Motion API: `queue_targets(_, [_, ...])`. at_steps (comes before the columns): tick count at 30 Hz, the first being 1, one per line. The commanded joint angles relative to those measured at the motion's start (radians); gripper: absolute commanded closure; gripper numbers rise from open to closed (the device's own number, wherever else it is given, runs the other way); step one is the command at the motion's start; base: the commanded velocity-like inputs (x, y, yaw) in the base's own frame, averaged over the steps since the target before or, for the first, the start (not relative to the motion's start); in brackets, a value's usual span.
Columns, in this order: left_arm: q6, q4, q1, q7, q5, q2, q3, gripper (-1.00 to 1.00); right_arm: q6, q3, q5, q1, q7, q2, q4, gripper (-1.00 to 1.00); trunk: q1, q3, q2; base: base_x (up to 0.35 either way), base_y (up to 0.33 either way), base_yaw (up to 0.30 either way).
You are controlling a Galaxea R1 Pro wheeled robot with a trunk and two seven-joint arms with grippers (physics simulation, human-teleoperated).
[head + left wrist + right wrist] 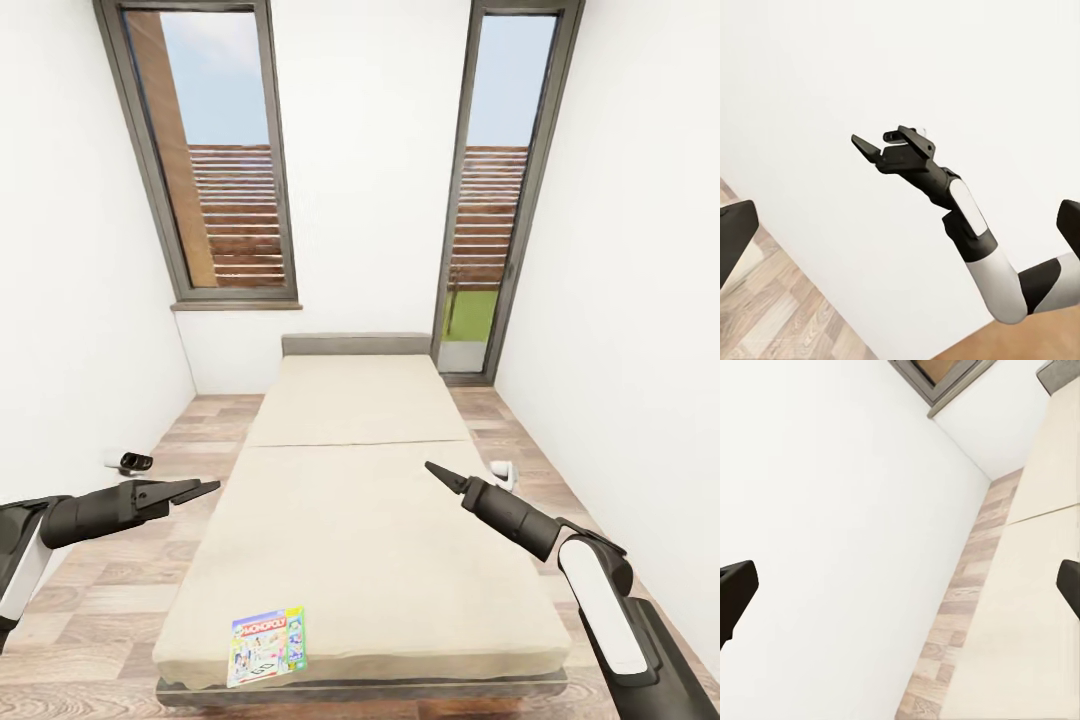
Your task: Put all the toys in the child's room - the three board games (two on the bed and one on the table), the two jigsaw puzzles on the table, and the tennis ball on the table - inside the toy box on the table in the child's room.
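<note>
bed (360, 500) beige, Monopoly box (267, 644) at foot | plank floor (100, 610) | both tools apart

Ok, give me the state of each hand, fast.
Left hand: open, holding nothing, out over the floor beside the bed.
Right hand: open, holding nothing, above the bed.

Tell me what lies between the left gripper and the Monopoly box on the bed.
In the head view, only wood floor and bare mattress separate the left gripper from the Monopoly box.
</note>
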Motion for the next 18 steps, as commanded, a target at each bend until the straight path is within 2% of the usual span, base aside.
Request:
queue_targets(1, [0.011,0.0,-0.001,-0.003,0.0,0.0,0.0,-1.0,0.007,-0.001,-0.003,-0.001,0.001,0.0,0.0,-1.0,0.001,-0.002,-0.002,0.0,-0.237,0.0])
queue_targets(6, [0.01,0.0,-0.001,-0.003,0.0,0.0,-0.002,-1.0,0.005,-0.001,-0.003,-0.001,0.006,0.0,0.0,-1.0,0.001,-0.002,-0.002,0.0,-0.16,0.0])
queue_targets(18, [0.012,0.0,-0.001,-0.003,0.0,0.0,0.0,-1.0,0.005,-0.002,-0.003,-0.001,0.008,0.0,0.0,-1.0,0.001,-0.002,-0.002,0.0,-0.017,0.0])
